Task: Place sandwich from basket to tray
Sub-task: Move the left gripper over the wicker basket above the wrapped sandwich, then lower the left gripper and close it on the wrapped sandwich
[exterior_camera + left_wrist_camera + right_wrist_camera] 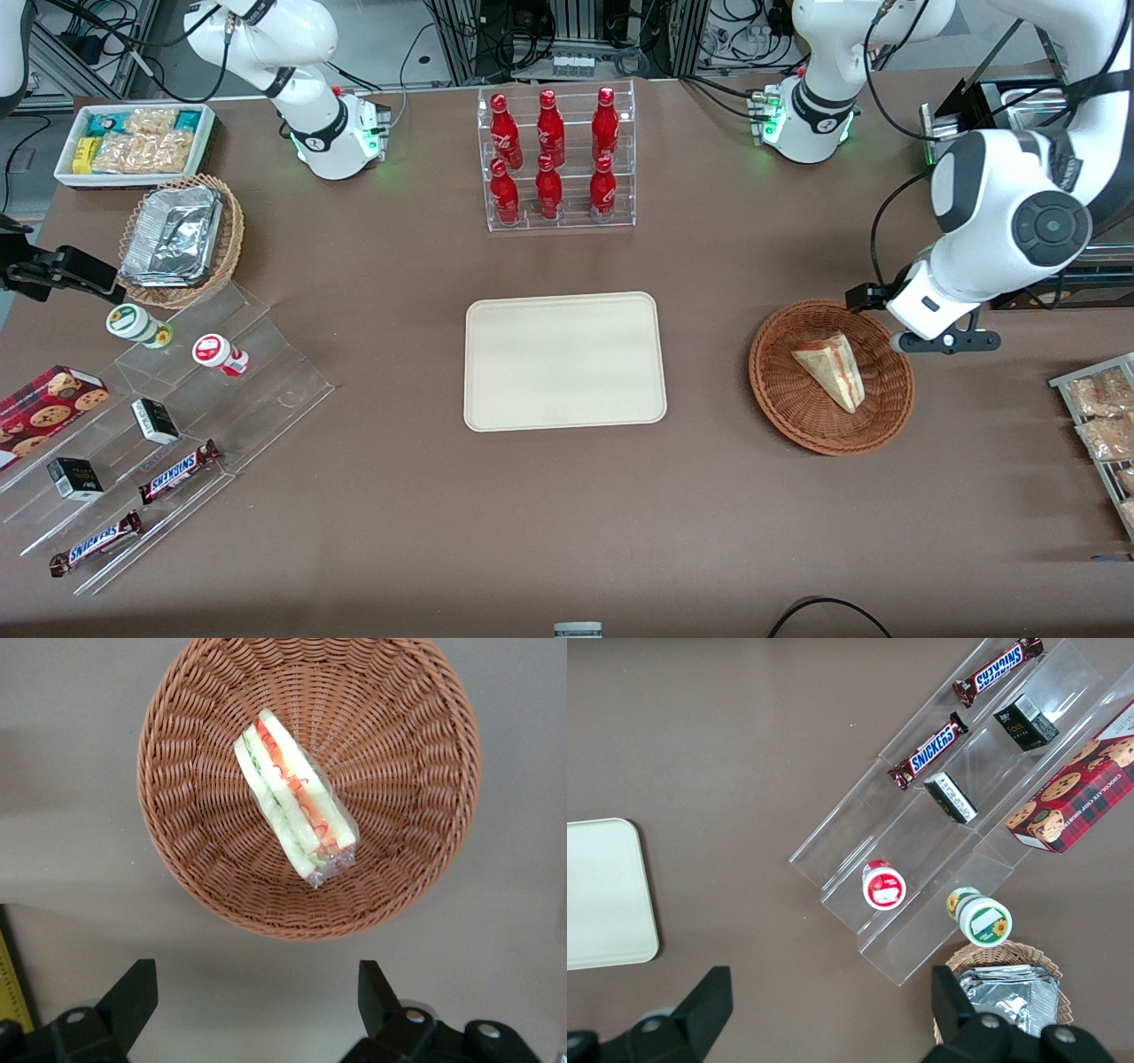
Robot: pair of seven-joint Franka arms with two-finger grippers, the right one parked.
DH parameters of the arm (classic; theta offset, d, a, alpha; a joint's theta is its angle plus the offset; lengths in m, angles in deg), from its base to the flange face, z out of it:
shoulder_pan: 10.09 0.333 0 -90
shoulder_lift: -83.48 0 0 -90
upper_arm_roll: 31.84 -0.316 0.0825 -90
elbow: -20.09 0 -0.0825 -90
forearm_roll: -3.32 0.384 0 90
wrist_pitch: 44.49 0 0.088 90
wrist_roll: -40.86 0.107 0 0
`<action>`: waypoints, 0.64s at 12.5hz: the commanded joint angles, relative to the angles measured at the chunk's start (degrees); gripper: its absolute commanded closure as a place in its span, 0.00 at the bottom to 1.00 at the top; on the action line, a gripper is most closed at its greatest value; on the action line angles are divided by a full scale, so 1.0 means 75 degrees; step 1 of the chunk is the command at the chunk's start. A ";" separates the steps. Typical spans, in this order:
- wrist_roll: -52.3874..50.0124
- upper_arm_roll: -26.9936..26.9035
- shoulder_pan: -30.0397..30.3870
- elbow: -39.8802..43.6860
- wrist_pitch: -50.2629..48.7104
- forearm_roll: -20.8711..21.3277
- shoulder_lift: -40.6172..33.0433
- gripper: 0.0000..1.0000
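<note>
Gripper (257, 992) released, fingers (133, 997) spread wide, holding nothing, hanging above the table just off the basket (213, 886) rim, at the working arm's end. In the front view the gripper (939, 341) sits over the basket (780, 390) edge. Sandwich (294, 806) lies in the basket middle, wrapped in clear film, filling edge up, untouched. Sandwich (833, 372) points its tip toward the camera. Tray (564, 361) at table centre, bare, well apart from the basket, toward the parked arm's end. Red bottles (554, 155) in a clear rack, farther from the camera than the tray.

Snack bags (1103, 416) cut off by the edge; tool (257, 997) fingertips alone in wrist view.
</note>
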 commanded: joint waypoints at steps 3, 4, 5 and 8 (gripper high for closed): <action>-0.1817 0.0033 -0.0064 -0.0685 0.1137 -0.0047 0.0087 0.00; -0.2297 0.0045 -0.0134 -0.0697 0.1313 -0.0047 0.0193 0.00; -0.2789 0.0034 -0.0274 -0.0685 0.1442 -0.0047 0.0333 0.00; -0.4011 0.0045 -0.0438 -0.0766 0.1934 -0.0035 0.0580 0.00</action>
